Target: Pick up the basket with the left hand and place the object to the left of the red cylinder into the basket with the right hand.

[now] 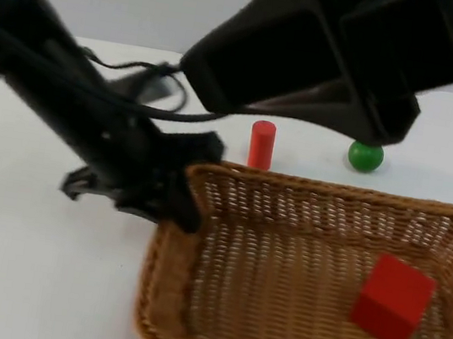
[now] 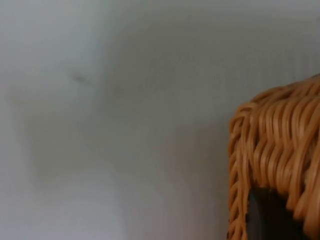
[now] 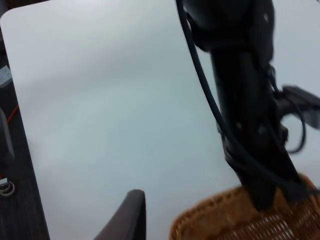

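One red cube (image 1: 393,298) already lying inside the wicker basket (image 1: 202,217), toward its 3 o'clock side, so drop judged done. Left hand (image 1: 172,204) clamped on the rim at the basket's 10 o'clock corner, moving it. Right hand (image 3: 127,215) up over the tabletop (image 1: 18,249), open. Red cylinder (image 1: 261,144) upright just beyond the rim at 12 o'clock, green ball (image 1: 365,155) at its 3 o'clock
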You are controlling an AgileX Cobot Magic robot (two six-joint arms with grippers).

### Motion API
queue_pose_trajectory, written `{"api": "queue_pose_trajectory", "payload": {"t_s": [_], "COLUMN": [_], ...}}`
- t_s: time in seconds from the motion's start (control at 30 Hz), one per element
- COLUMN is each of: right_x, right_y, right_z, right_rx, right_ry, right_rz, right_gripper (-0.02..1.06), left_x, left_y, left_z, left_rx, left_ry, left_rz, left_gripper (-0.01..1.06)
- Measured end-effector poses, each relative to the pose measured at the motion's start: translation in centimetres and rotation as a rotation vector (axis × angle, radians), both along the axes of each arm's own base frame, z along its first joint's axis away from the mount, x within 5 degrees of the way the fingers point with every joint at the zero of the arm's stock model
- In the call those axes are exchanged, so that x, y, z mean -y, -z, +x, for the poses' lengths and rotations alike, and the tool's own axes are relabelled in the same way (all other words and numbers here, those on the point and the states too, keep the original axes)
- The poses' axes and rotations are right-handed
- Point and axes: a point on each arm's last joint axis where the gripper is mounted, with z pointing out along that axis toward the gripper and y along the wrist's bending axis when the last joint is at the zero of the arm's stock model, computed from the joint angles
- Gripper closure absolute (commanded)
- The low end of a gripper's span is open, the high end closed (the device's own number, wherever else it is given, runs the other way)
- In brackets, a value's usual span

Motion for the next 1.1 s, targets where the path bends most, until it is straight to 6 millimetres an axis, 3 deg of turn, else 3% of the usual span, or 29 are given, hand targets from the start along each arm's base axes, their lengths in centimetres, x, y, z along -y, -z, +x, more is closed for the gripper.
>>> {"api": "queue_pose_trajectory", "payload": {"t_s": [0.07, 0.17, 0.2, 0.33, 0.37, 0.47, 0.53, 0.7, 0.87, 0.93, 1.0, 1.03, 1.1], "right_x": [0.0, 0.0, 0.0, 0.0, 0.0, 0.0, 0.0, 0.0, 0.0, 0.0, 0.1, 0.1, 0.1], "right_y": [0.0, 0.0, 0.0, 0.0, 0.0, 0.0, 0.0, 0.0, 0.0, 0.0, 0.0, 0.0, 0.0], "right_z": [0.0, 0.0, 0.0, 0.0, 0.0, 0.0, 0.0, 0.0, 0.0, 0.0, 0.1, 0.1, 0.2], "right_rx": [0.0, 0.0, 0.0, 0.0, 0.0, 0.0, 0.0, -0.001, -0.001, 0.004, 0.007, 0.007, 0.007], "right_ry": [0.0, 0.0, 0.0, 0.0, 0.0, 0.0, 0.0, 0.001, 0.001, 0.003, 0.01, 0.01, 0.021], "right_rz": [0.0, 0.0, 0.0, 0.0, 0.0, 0.0, 0.0, 0.001, 0.001, -0.003, -0.005, -0.005, -0.005], "right_gripper": [0.04, 0.04, 0.04, 0.04, 0.04, 0.04, 0.04, 0.04, 0.04, 0.04, 0.04, 0.04, 0.04], "left_x": [1.2, 1.9, 2.1, 2.3, 2.4, 2.4, 2.4, 2.2, 0.2, -1.5, -3.4, -3.4, -4.7], "left_y": [0.4, 0.6, 0.6, 0.5, 0.5, 0.5, 0.4, 0.5, 0.8, 0.6, -0.5, -0.5, -2.4], "left_z": [0.1, 0.0, 0.0, 0.0, 0.0, 0.0, 0.1, 0.0, 0.4, 0.9, 1.4, 1.4, 1.7], "left_rx": [0.009, 0.012, 0.017, 0.016, 0.015, 0.017, 0.019, 0.028, 0.011, -0.003, 0.002, 0.002, 0.047], "left_ry": [0.009, 0.015, 0.017, 0.001, -0.001, -0.001, 0.001, 0.036, 0.044, 0.019, -0.001, -0.001, -0.021], "left_rz": [-0.001, 0.001, 0.002, -0.011, -0.013, -0.015, -0.015, 0.006, 0.062, 0.078, 0.08, 0.08, 0.08], "left_gripper": [1.05, 0.92, 0.92, 0.53, 0.53, 0.28, 0.19, 0.15, 0.15, 0.15, 0.15, 0.15, 0.15]}}
